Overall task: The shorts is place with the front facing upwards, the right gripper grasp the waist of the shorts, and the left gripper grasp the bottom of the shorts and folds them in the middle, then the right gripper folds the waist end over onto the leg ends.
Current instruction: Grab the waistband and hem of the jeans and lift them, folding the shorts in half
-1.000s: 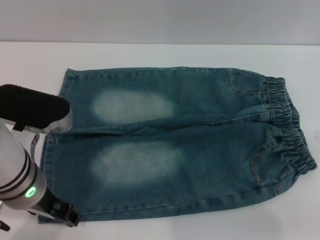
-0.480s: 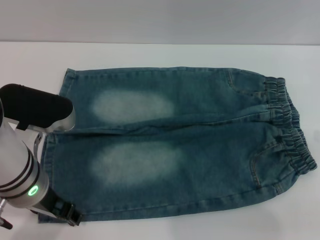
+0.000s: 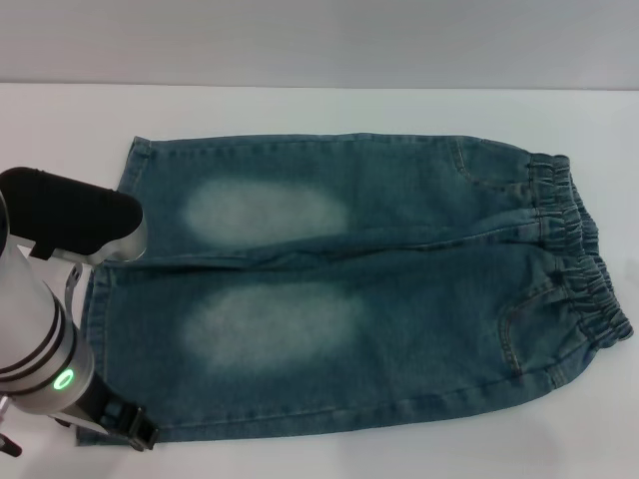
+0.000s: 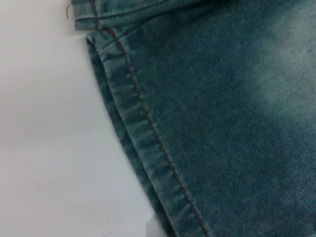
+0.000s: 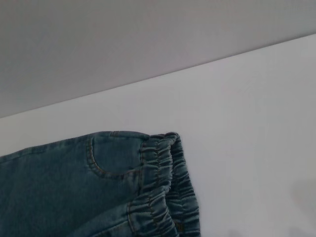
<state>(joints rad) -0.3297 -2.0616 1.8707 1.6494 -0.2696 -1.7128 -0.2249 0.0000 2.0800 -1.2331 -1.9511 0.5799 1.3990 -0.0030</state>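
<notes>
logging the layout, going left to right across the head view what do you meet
left arm → leg hems → pale faded patches → stitched pocket → gathered waistband → bare white table

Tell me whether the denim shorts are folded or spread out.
Spread flat, unfolded: the blue-green denim shorts show both legs side by side, gathered waistband at one end, straight hems at the other.
</notes>
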